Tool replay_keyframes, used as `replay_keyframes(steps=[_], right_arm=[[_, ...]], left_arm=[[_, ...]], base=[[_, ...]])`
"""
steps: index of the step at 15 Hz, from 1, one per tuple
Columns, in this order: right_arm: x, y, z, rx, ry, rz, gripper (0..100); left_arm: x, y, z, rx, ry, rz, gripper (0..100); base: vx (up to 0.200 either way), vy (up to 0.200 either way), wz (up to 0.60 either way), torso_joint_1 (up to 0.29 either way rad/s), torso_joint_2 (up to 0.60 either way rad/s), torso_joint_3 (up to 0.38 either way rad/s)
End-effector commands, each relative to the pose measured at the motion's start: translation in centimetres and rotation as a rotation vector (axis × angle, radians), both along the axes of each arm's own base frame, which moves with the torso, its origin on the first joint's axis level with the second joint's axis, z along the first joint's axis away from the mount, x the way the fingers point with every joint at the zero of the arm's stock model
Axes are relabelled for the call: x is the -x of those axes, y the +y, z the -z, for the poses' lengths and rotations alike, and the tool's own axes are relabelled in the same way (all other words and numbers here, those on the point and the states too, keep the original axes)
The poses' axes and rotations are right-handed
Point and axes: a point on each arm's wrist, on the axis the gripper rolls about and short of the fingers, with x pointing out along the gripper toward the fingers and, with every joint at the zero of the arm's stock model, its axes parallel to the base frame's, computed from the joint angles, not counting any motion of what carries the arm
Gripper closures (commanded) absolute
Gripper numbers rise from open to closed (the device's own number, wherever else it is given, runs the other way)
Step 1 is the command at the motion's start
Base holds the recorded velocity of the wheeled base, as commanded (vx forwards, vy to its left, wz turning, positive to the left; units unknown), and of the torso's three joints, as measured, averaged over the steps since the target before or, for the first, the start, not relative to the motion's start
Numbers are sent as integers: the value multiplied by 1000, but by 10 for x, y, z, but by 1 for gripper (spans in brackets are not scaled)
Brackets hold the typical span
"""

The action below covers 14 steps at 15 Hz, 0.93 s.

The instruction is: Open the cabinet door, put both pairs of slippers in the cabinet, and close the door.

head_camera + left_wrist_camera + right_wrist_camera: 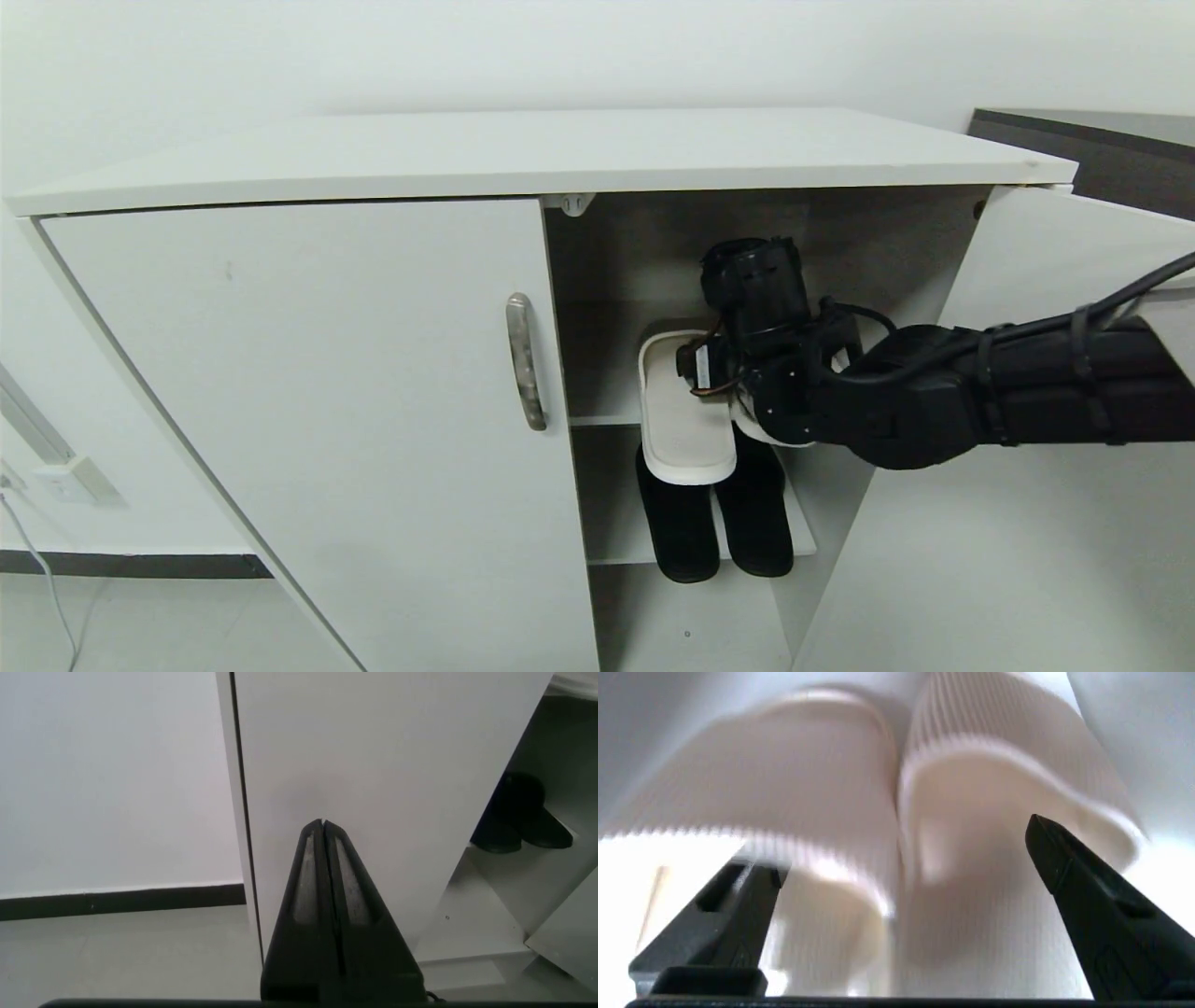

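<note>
Right gripper spread wide astride white slippers overhanging shelf edge — left gripper pinched closed, empty.

R wrist: white slippers blurred; black slippers' fronts hidden behind them.

Right gripper at white slippers on the upper shelf — black slippers lie below.
</note>
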Motion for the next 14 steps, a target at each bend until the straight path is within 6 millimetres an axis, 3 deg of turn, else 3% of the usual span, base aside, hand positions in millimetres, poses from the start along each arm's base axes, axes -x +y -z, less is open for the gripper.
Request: replay_keyframes(steps=[1, 6, 10, 11, 14], right_arm=[[29, -10, -18, -26, -17, -32, 0], [89, -21, -25, -52, -9, -133, 0], [110, -27, -15, -91, -13, -239, 0], [113, -27, -12, -112, -19, -276, 100], [125, -29, -4, -132, -20, -392, 100]], left_arm=[[0, 0, 0, 0, 0, -1, 100], [0, 0, 0, -1, 0, 1, 100], [0, 0, 0, -4, 0, 1, 100], [0, 0, 0, -4, 1, 1, 100], [0, 0, 0, -4, 1, 1, 100]], base=[[0, 0, 0, 0, 0, 0], [0, 0, 0, 0, 0, 0], [0, 0, 0, 0, 0, 0], [0, 0, 0, 0, 0, 0], [0, 0, 0, 0, 0, 0]])
